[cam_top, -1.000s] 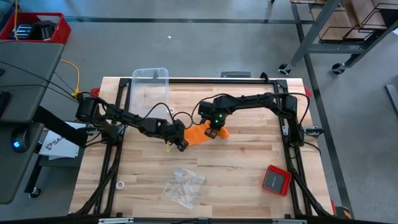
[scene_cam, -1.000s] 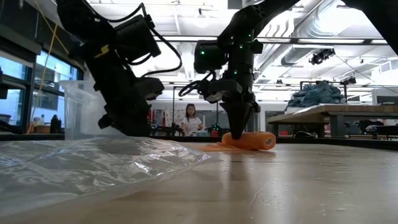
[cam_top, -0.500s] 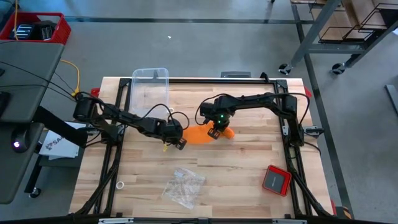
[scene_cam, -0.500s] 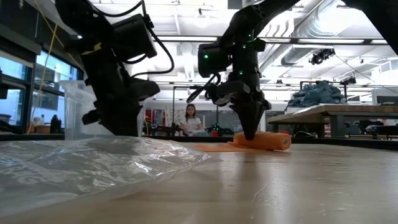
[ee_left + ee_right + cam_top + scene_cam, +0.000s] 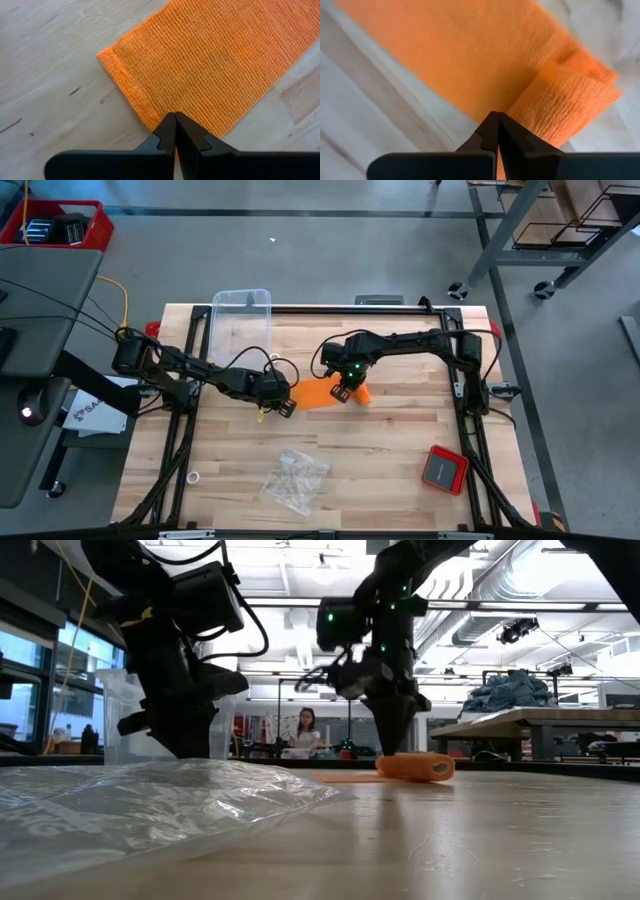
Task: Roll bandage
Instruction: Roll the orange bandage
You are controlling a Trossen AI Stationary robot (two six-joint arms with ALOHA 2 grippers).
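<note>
The orange bandage lies on the wooden table, partly rolled. Its flat band reaches toward the table's left, and its roll lies at the right end. My right gripper is shut and points down at the seam between the flat band and the roll. My left gripper is shut too. It slants down over the near long edge of the band, by the band's free end. My right gripper comes from above, pointing down, its shut fingertips set against the roll's side where the flat band runs into it. The roll rests on the table. My left gripper's shut tips stand at the band's long edge. I cannot tell whether they touch it.
A clear plastic tub stands at the far left. A crumpled clear bag lies near the front edge, and a small white ring lies to its left. A red square device sits at the near right.
My right gripper has gone a little toward the table's right edge, and the roll has moved that way with it. My left gripper has drawn back toward the table's left along the band and has turned about its own axis. The band now lies flatter.
</note>
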